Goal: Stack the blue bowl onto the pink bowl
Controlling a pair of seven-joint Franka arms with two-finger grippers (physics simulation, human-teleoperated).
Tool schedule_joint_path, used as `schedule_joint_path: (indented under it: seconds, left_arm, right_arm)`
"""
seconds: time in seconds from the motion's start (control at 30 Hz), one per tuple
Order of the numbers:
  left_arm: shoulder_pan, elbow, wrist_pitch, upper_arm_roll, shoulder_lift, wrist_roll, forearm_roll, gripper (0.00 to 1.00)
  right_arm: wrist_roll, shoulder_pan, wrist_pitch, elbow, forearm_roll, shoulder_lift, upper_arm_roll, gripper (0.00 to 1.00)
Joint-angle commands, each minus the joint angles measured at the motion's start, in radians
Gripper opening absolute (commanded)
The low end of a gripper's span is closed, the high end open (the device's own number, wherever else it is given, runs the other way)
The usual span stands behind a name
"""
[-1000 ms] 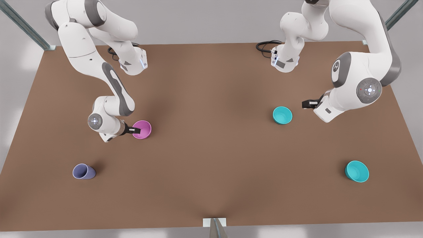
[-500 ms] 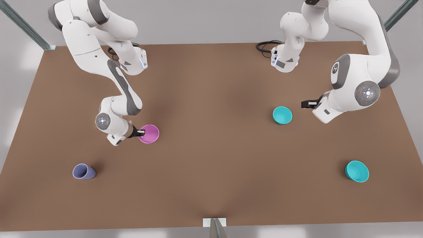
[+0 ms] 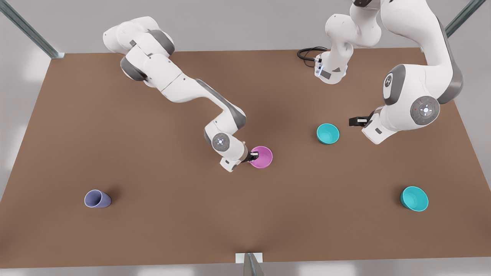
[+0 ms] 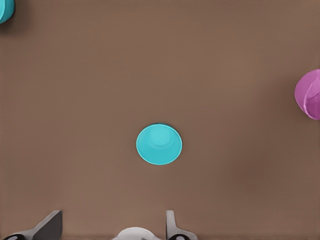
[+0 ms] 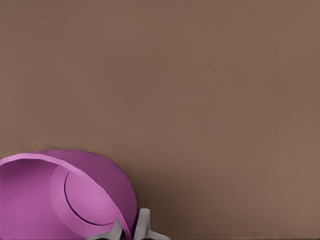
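**Tabletop inventory, front view, left to right**

- Lavender cup: front view's left, near the front edge of the tabletop.
- Right end effector: mid-tabletop, clenched on the rim of the pink bowl.
- Blue bowl: upright on the tabletop, right of the pink bowl, well apart from it.
- Left end effector: near the blue bowl on its right, fingers spread apart, holding nothing.
- Wider teal bowl: front view's right, near the front.
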Motion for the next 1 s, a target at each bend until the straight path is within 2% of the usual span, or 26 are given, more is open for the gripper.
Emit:
schedule_joint_path:
  seconds: [0.0, 0.1, 0.13, 0.17, 0.2, 0.27, 0.33, 0.4, 0.43, 0.47, 0.5, 0.57, 0.6, 0.63, 0.7, 0.73, 0.83, 0.97]
  left_arm:
    - [0.000, 0.000, -0.001, 0.001, 0.002, 0.000, 0.000, 1.00]
    - [0.000, 0.002, -0.002, 0.001, 0.005, 0.000, -0.001, 1.00]
    - [-0.002, 0.002, -0.002, 0.001, 0.005, -0.003, -0.001, 1.00]
    - [-0.002, 0.003, -0.002, -0.001, 0.005, -0.005, -0.001, 1.00]
    - [0.000, 0.008, -0.002, 0.001, 0.005, -0.005, -0.001, 1.00]
    - [0.000, 0.011, -0.002, 0.001, 0.005, -0.006, -0.001, 1.00]
    - [0.000, 0.010, -0.001, -0.001, 0.014, 0.002, -0.032, 1.00]
    - [0.000, -0.001, 0.004, 0.015, 0.037, -0.002, -0.073, 1.00]
    - [0.000, -0.006, 0.007, 0.015, 0.043, -0.002, -0.073, 1.00]
    - [0.005, -0.021, 0.007, 0.018, 0.057, -0.002, -0.091, 1.00]
    - [0.003, -0.058, 0.028, 0.065, 0.060, 0.000, -0.162, 1.00]
    - [0.006, -0.075, 0.053, 0.067, 0.100, 0.000, -0.168, 1.00]
    - [0.011, -0.183, 0.155, 0.067, 0.047, 0.002, -0.168, 1.00]
    - [0.014, -0.426, 0.410, 0.067, -0.053, 0.031, -0.158, 1.00]
    - [0.015, -0.541, 0.619, 0.062, 0.022, 0.158, -0.168, 1.00]
    - [0.015, -0.635, 0.795, 0.061, 0.030, 0.209, -0.171, 1.00]
    - [0.018, -0.639, 0.889, 0.019, 0.086, 0.255, -0.227, 1.00]
    - [0.038, -0.696, 0.877, 0.029, 0.091, 0.460, -0.228, 1.00]
  right_arm:
    - [0.541, 0.014, -0.003, 0.014, -0.008, 0.024, -0.008, 0.21]
    - [0.538, 0.014, 0.000, 0.015, -0.006, 0.033, -0.008, 0.21]
    - [0.535, 0.012, 0.001, 0.015, -0.006, 0.032, -0.008, 0.27]
    - [0.535, 0.012, -0.003, 0.025, -0.008, 0.032, -0.008, 0.89]
    - [0.535, 0.014, -0.002, 0.022, -0.034, 0.023, -0.008, 1.00]
    - [0.534, 0.004, -0.009, 0.025, -0.034, -0.014, -0.008, 1.00]
    - [0.528, -0.037, -0.133, 0.025, -0.020, -0.129, -0.008, 1.00]
    - [0.416, -0.208, -0.539, 0.063, -0.043, -0.247, -0.008, 1.00]
    - [0.161, -0.310, -0.708, 0.060, -0.063, -0.284, -0.014, 1.00]
    - [-0.163, -0.359, -0.879, 0.065, -0.077, -0.316, -0.138, 1.00]
    - [-0.447, -0.426, -0.937, 0.057, -0.088, -0.381, -0.232, 1.00]
    - [-0.696, -0.479, -1.066, 0.065, -0.153, -0.516, -0.308, 1.00]
    - [-0.729, -0.491, -1.075, 0.058, -0.166, -0.568, -0.308, 1.00]
    - [-0.732, -0.493, -1.124, 0.065, -0.177, -0.609, -0.308, 1.00]
    - [-0.729, -0.485, -1.125, 0.058, -0.186, -0.698, -0.302, 1.00]
    - [-0.727, -0.485, -1.128, 0.057, -0.195, -0.700, -0.302, 1.00]
    - [-0.726, -0.486, -1.128, 0.051, -0.195, -0.697, -0.301, 1.00]
    - [-0.724, -0.491, -1.135, 0.051, -0.193, -0.691, -0.295, 1.00]
